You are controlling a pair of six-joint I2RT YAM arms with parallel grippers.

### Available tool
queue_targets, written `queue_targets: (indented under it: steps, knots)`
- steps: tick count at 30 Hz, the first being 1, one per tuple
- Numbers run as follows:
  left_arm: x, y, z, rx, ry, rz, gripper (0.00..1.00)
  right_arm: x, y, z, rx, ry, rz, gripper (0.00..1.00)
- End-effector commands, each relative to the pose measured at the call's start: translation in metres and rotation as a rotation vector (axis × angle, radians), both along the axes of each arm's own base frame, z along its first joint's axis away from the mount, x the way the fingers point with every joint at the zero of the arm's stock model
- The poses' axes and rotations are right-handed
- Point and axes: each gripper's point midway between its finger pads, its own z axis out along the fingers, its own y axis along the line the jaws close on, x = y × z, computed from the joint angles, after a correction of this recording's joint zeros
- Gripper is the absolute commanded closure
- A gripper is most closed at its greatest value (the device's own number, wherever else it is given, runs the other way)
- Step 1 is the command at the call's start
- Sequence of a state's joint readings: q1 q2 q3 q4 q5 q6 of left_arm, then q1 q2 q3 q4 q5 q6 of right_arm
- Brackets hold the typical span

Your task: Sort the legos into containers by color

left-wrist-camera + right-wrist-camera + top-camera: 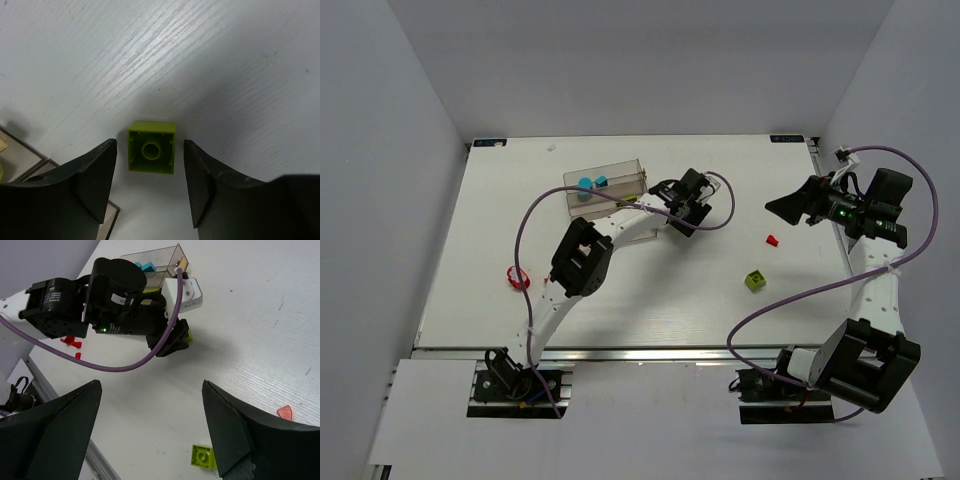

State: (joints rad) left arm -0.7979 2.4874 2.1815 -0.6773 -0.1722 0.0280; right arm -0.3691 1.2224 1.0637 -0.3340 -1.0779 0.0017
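- A lime-green brick (152, 147) lies on the white table (210, 60) with its hollow underside turned up, so the round tube inside it shows.
- It lies between the two fingers (95, 175) of the left gripper (680, 218). The fingers stand apart, and a thin strip of table shows on each side of the brick, so they do not touch it.
- The containers (625, 175), one clear rack, stand just beside this gripper, in the far left part of the table. One corner of the rack shows at the lower left of the left wrist view.
- Two cyan bricks (592, 185) lie inside the rack, at its left end.
- A second lime-green brick (755, 280) lies in the front right part of the table, and a small red piece (772, 240) lies near it on the far side.
- Some red legos (517, 277) lie close to the left edge, well apart from the others.
- The right gripper (782, 209) hovers at the right side above the table. Its fingers are spread wide and they grip nothing.
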Motion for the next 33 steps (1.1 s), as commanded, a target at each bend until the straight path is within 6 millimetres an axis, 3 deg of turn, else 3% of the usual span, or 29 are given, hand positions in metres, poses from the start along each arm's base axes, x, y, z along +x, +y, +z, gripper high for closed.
queue_targets:
  steps: [1, 5, 6, 7, 8, 10, 11, 12, 13, 14, 15, 16, 17, 19, 24, 28, 30, 33]
  knots:
    - [0.001, -0.012, 0.022, -0.06, -0.01, -0.01, 0.35, -0.005, 0.0, 0.008, 0.014, -0.037, 0.016, 0.14]
    - [0.002, -0.011, 0.021, -0.076, 0.006, -0.015, 0.56, -0.008, -0.003, 0.008, 0.028, -0.033, 0.015, 0.15]
    - [0.003, -0.013, 0.029, -0.088, -0.005, -0.018, 0.67, -0.008, -0.003, 0.009, 0.027, -0.038, 0.018, 0.16]
    - [0.004, -0.015, 0.039, -0.107, -0.021, -0.021, 0.72, -0.009, -0.003, 0.009, 0.029, -0.038, 0.018, 0.16]
    - [0.004, -0.016, 0.038, -0.126, -0.012, 0.001, 0.76, -0.009, -0.004, 0.008, 0.03, -0.036, 0.016, 0.16]
    - [0.008, -0.015, 0.068, -0.194, -0.048, 0.033, 0.9, -0.01, -0.004, 0.007, 0.029, -0.035, 0.015, 0.17]
    - [0.008, -0.015, 0.07, -0.219, -0.059, 0.046, 0.94, -0.011, -0.003, 0.005, 0.032, -0.031, 0.018, 0.19]
    - [0.011, -0.009, 0.1, -0.267, -0.098, 0.071, 1.0, -0.012, -0.003, 0.004, 0.035, -0.032, 0.024, 0.22]
    - [0.013, -0.003, 0.112, -0.301, -0.113, 0.105, 1.0, -0.014, -0.001, 0.0, 0.049, -0.014, 0.034, 0.36]
    - [0.01, 0.001, 0.109, -0.311, -0.121, 0.116, 1.0, -0.015, 0.001, 0.0, 0.04, -0.041, 0.064, 0.49]
    - [0.011, 0.012, 0.137, -0.349, -0.162, 0.142, 1.0, -0.017, 0.002, -0.005, 0.044, -0.023, 0.069, 0.66]
    - [0.016, 0.019, 0.149, -0.376, -0.196, 0.163, 1.0, -0.017, 0.002, -0.006, 0.038, -0.024, 0.074, 0.95]
    - [0.012, 0.031, 0.137, -0.357, -0.186, 0.177, 1.0, -0.017, 0.002, -0.008, 0.026, -0.032, 0.074, 1.0]
    - [0.017, 0.054, 0.158, -0.371, -0.232, 0.205, 1.0, -0.017, 0.002, -0.01, 0.02, -0.036, 0.077, 1.0]
    - [0.017, 0.078, 0.146, -0.36, -0.196, 0.182, 1.0, -0.019, 0.005, -0.01, 0.027, -0.04, 0.09, 1.0]
    - [0.039, 0.115, 0.133, -0.304, -0.218, 0.294, 1.0, -0.018, 0.005, -0.012, 0.028, -0.033, 0.091, 1.0]
    - [0.056, 0.142, 0.113, -0.251, -0.217, 0.371, 1.0, -0.018, 0.006, -0.013, 0.024, -0.034, 0.093, 1.0]
    - [0.066, 0.164, 0.104, -0.214, -0.205, 0.414, 1.0, -0.02, 0.007, -0.017, 0.022, -0.028, 0.099, 1.0]
